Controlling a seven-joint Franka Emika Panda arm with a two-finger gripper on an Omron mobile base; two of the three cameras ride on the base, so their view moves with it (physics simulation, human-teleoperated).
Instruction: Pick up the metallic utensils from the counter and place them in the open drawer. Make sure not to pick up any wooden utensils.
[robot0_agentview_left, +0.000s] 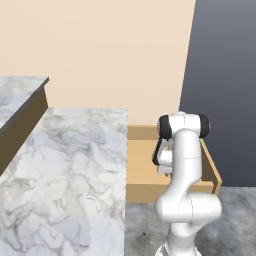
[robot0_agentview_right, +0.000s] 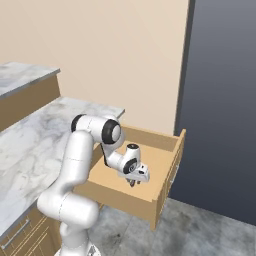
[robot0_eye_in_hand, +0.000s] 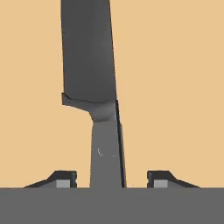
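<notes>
A kitchen is shown here, one drawn by a computer. A long tabletop (robot0_agentview_left: 70, 170) of white and grey marble is seen on the left, set on tan wooden cabinets with grooved fronts. A higher marble ledge (robot0_agentview_left: 20, 92) is seen at the far left. A shallow wooden drawer (robot0_agentview_right: 167, 160) is pulled open at the right end. A knife (robot0_eye_in_hand: 89, 65) with a dark blade is seen over the drawer's floor. A peach wall (robot0_agentview_left: 115, 50) stands behind, and a grey stone floor (robot0_agentview_right: 200, 235) lies below.
</notes>
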